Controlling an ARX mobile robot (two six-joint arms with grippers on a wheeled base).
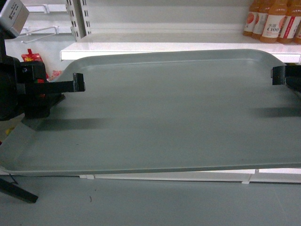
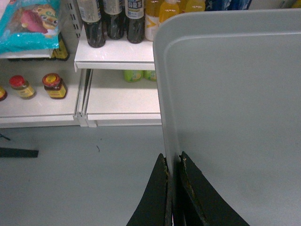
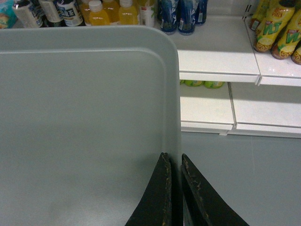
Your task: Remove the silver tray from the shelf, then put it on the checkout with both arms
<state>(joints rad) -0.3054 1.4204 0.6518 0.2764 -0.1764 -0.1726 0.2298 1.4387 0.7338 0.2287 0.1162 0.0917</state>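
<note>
Currently silver tray [image 1: 160, 113] is held in the air in front of the shelf [image 1: 178, 47], roughly level, above grey floor [image 1: 155, 202]. Left claw [image 1: 79, 82] clenched on tray's left rim, one finger [image 2: 157, 197] outside the rim, the other inside. Right claw [image 1: 277, 75] clenched on the right rim the same way, fingers [image 3: 157, 197] straddling the edge. Tray's far edge sits near the shelf's front lip; cannot tell if touching. Orange drink bottles [image 1: 273, 21] stand on shelf, upper right. Dark bottles [image 2: 113, 21] and jars [image 2: 54, 84] show on shelving in the left wrist view.
</note>
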